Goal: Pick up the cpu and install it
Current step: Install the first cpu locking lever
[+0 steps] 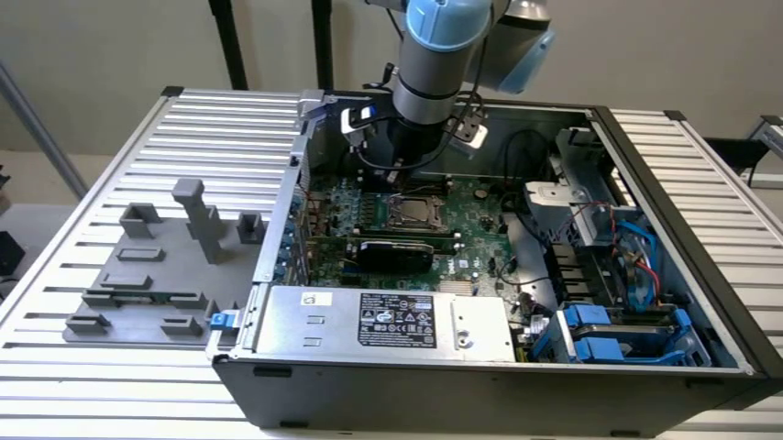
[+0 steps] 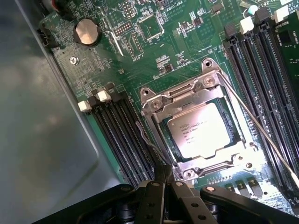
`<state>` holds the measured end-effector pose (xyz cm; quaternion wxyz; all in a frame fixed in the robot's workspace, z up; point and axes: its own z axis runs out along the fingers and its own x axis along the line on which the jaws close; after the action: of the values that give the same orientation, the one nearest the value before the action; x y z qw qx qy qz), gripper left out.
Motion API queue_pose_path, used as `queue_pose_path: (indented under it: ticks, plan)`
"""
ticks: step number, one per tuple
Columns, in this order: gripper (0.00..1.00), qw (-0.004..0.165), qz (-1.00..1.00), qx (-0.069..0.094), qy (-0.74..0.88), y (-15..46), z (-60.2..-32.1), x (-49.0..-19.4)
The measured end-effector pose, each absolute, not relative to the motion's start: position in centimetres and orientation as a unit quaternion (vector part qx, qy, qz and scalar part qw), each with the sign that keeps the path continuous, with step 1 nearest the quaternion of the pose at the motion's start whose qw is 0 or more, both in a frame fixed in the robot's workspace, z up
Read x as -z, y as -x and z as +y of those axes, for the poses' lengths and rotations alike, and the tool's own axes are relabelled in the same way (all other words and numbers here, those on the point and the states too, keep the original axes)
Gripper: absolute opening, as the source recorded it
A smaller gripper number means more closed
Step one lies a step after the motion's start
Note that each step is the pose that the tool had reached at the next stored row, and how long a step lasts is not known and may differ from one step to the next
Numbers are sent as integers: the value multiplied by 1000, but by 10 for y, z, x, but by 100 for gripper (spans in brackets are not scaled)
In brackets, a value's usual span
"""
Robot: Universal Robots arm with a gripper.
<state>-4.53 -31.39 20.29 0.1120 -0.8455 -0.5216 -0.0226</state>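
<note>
Computer case [image 1: 685, 275]: open, lying on a slatted table [image 1: 73, 302], beside a grey fixture block [image 1: 159, 275] to the exterior view's left. Circuit board [image 2: 154, 60]: green, inside the case, with black memory slots [image 2: 124, 140] either side of the socket. Socket frame [image 2: 154, 100]: metal, closed over the cpu [image 2: 198, 130], which sits inside it, silver top showing. Gripper [image 2: 163, 175]: hangs above the socket edge, fingers together, holding nothing.

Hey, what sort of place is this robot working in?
Probably a robotics lab or test bench for computer assembly. An open computer case lies on a slatted aluminium table, grey fixture blocks sit beside it, and the cpu rests in the motherboard socket.
</note>
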Motion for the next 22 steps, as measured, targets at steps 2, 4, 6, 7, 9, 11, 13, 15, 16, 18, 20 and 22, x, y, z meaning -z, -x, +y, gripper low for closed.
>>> queue_pose_path:
  ticks: [2,4,6,7,9,11,13,15,16,18,20,22]
  plan:
    - [11,111,-519,23,847,45,-313,-202]
    - [11,111,-517,22,849,44,-312,-202]
    - [11,110,-515,21,850,42,-312,-202]
    - [11,111,-515,20,850,41,-312,-202]
    - [11,113,-514,17,850,41,-313,-203]
    - [11,114,-514,15,850,41,-313,-203]
    - [11,115,-514,13,850,41,-314,-203]
    - [11,116,-514,11,850,41,-315,-204]
    - [11,116,-514,11,850,41,-315,-204]
    - [11,116,-513,10,850,41,-315,-204]
    - [11,116,-513,10,850,40,-315,-204]
    - [11,116,-513,10,850,38,-315,-203]
